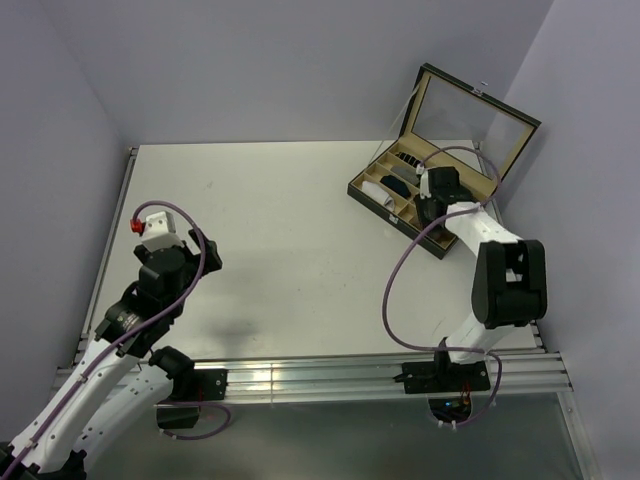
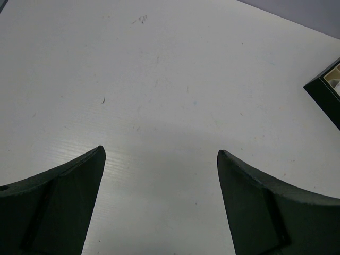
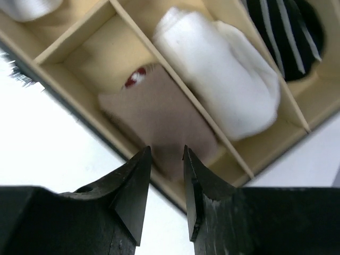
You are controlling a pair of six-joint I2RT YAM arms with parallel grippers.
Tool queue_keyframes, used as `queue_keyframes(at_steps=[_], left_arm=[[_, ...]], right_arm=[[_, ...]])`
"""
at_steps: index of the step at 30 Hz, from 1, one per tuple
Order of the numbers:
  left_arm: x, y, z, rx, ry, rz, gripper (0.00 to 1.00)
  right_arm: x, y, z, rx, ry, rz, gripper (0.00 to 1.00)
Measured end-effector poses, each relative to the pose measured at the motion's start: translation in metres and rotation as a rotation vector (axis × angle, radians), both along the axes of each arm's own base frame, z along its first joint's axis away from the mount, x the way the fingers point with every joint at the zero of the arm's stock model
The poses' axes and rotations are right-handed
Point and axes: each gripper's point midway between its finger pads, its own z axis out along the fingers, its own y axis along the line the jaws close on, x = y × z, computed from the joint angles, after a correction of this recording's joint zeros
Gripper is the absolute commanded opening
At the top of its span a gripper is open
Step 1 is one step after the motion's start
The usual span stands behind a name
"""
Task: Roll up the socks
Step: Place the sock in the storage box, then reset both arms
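Note:
The tan-brown sock, with a bit of red and white at its cuff, lies flat in a compartment of the open box. A white sock sits bunched in the compartment beside it. My right gripper hovers over the box's front edge, just above the tan sock's near end. Its jaws stand a narrow gap apart with nothing clamped between them. In the top view the right gripper is above the box. My left gripper hangs wide open over bare table, far from the box.
The box's lid stands open at the back right. A black roll with white stripes fills another compartment, and a white bundle lies in a further one. A corner of the box shows in the left wrist view.

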Motion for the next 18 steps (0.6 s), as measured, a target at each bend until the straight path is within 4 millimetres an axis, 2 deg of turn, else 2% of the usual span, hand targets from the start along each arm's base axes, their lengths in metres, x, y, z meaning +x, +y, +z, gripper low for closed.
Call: queue_keyframes(at_steps=[2, 4, 8, 10, 12, 14, 16, 18], left_arm=[[0.000, 0.001, 0.001, -0.002, -0.004, 0.002, 0.91], [-0.001, 0.002, 0.003, -0.006, -0.013, 0.004, 0.92], [-0.003, 0.005, 0.008, -0.014, -0.032, 0.014, 0.93], [-0.005, 0.007, 0.009, -0.013, -0.032, 0.022, 0.94], [-0.007, 0.010, 0.015, -0.009, -0.031, 0.033, 0.94], [-0.009, 0.015, 0.029, -0.012, -0.047, 0.048, 0.95], [-0.012, 0.018, 0.048, -0.025, -0.076, 0.060, 0.95], [-0.014, 0.023, 0.070, -0.045, -0.116, 0.074, 0.96]], right_arm=[[-0.005, 0.000, 0.018, 0.010, -0.029, -0.026, 0.39], [-0.010, -0.003, 0.049, 0.014, -0.091, -0.071, 0.39], [-0.017, -0.018, 0.153, 0.027, -0.352, -0.239, 0.43], [-0.031, -0.025, 0.218, 0.060, -0.527, -0.324, 0.47], [-0.054, -0.031, 0.274, 0.104, -0.687, -0.387, 0.53], [-0.087, -0.037, 0.324, 0.153, -0.836, -0.449, 0.61], [-0.120, -0.042, 0.355, 0.193, -0.946, -0.496, 0.71], [-0.148, -0.045, 0.371, 0.222, -1.018, -0.521, 0.74]])
